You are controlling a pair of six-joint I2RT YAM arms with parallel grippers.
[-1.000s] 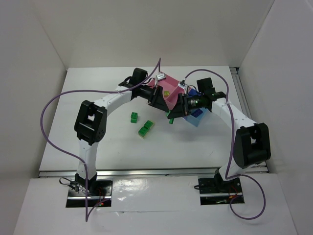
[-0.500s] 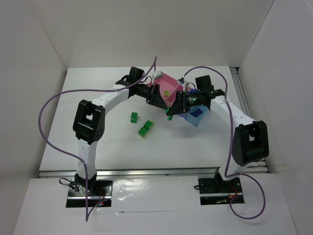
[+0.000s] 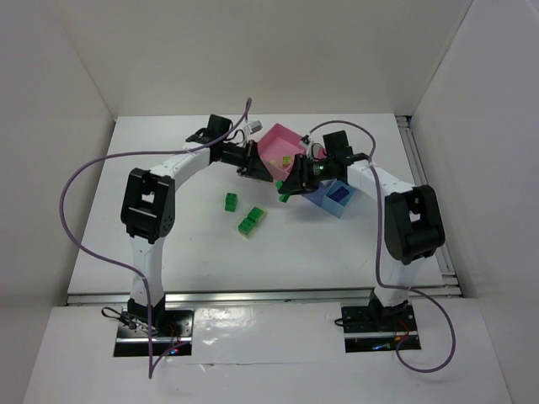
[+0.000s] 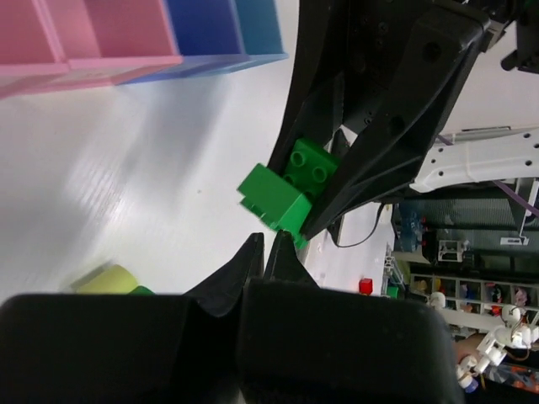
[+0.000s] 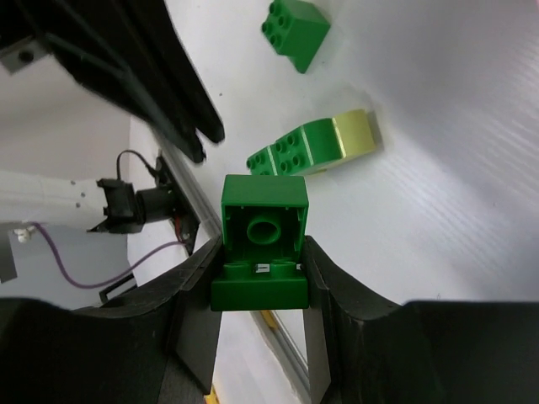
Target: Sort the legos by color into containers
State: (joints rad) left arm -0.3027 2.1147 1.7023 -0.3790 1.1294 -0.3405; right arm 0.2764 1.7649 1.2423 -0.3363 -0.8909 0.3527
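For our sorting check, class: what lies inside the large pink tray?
Two yellowish legos show in the large pink tray; the left gripper and right gripper hide its near part.

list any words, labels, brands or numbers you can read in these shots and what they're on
None can be read in any view.
Green lego in the right hand: a tiny pale mark on its underside, too small to read.
Shelves beyond the table in the left wrist view: cluttered, too blurred to read.
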